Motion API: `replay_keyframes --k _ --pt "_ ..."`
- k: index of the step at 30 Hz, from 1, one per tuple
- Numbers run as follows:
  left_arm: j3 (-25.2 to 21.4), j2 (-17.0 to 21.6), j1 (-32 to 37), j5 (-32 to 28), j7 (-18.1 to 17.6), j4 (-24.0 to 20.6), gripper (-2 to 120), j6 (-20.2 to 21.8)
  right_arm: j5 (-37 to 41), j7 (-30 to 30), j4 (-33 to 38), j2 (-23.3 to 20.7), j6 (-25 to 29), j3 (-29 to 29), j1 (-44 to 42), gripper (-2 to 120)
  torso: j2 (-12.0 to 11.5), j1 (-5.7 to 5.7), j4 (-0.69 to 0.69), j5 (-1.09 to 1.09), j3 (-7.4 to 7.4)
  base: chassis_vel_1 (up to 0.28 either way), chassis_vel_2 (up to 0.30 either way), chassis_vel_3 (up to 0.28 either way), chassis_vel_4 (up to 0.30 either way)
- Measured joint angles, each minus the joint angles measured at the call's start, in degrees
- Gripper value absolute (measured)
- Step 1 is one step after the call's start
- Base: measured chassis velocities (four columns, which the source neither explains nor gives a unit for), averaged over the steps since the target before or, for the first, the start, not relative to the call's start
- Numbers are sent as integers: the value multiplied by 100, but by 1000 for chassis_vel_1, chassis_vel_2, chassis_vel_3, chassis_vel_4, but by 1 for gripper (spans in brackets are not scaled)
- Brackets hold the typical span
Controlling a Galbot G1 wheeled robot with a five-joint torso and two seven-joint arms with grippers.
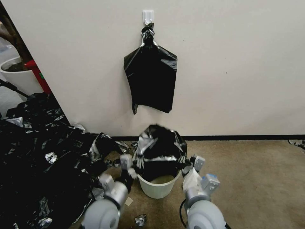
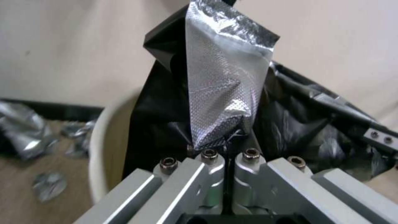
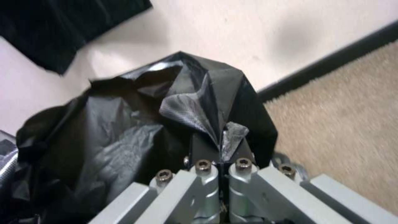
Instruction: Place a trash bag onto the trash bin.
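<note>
Head view: left gripper (image 1: 135,166) and right gripper (image 1: 187,165), fingers clamped on trash bag (image 1: 160,149) edges, hold it ballooned over trash bin (image 1: 158,186) (on carpet by wall), mouth at rim

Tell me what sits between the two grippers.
In the head view, the trash bag spans the stretch from the left gripper to the right gripper, billowing above the trash bin. Each gripper pinches an edge.
</note>
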Motion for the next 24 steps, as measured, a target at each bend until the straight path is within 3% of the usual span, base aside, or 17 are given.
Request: replay_keyframes --k 7,10,13,18,24 --pt "215 100 511 735 -747 -441 0 -183 216 452 334 -330 -52 -417 -236 0 0 0 0 0 0 0 0 0 0" --pt "266 163 665 898 -1053 -631 0 -112 409 592 518 -471 -125 -526 -299 0 0 0 0 1 0 0 0 0 0" --pt "382 200 835 992 -1587 -823 0 134 682 800 665 -628 -253 -610 -325 0 0 0 0 0 -1 0 0 0 0" --pt "487 126 823 1010 -2093 -835 0 455 758 914 530 -679 -334 -674 -205 0 0 0 0 1 0 0 0 0 0" --pt "565 111 718 934 -2419 -667 0 659 724 974 362 -727 -439 -737 -120 0 0 0 0 0 0 0 0 0 0"
